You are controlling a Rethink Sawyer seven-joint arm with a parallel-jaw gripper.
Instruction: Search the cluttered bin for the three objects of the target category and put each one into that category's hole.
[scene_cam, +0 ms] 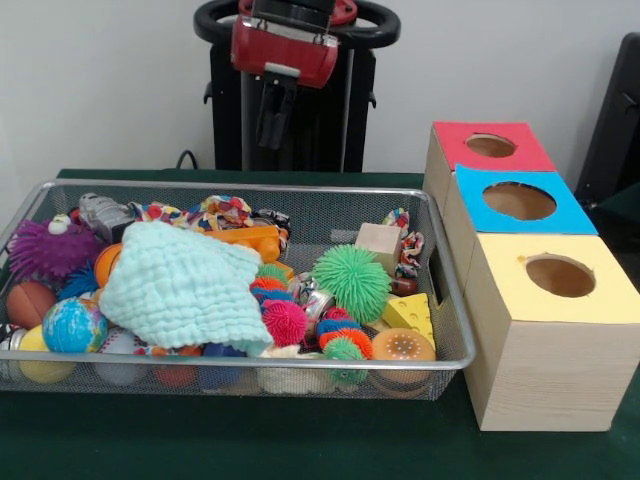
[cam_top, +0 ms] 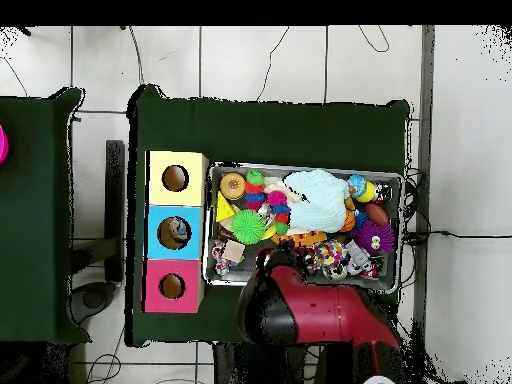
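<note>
A wire mesh bin (scene_cam: 240,366) (cam_top: 300,168) holds a jumble of toys. On the left, a pale mint cloth (scene_cam: 185,285) (cam_top: 315,195) lies over some of them. Around it are a green spiky ball (scene_cam: 352,281) (cam_top: 248,224), a pink spiky ball (scene_cam: 285,322), a purple spiky ball (scene_cam: 48,248) (cam_top: 372,237), a globe ball (scene_cam: 73,326), a cheese wedge (scene_cam: 410,314), a wooden block (scene_cam: 378,243) and rope toys (scene_cam: 225,211). My gripper (scene_cam: 272,118) hangs high over the bin's far side, holding nothing. In the overhead view the red arm (cam_top: 310,305) hides it.
Three wooden boxes stand in a row beside the bin, each with a round hole on top: red (scene_cam: 535,155) (cam_top: 155,300), blue (scene_cam: 572,215) (cam_top: 157,245) and yellow (scene_cam: 520,290) (cam_top: 158,195). Dark green cloth (scene_cam: 300,440) covers the table.
</note>
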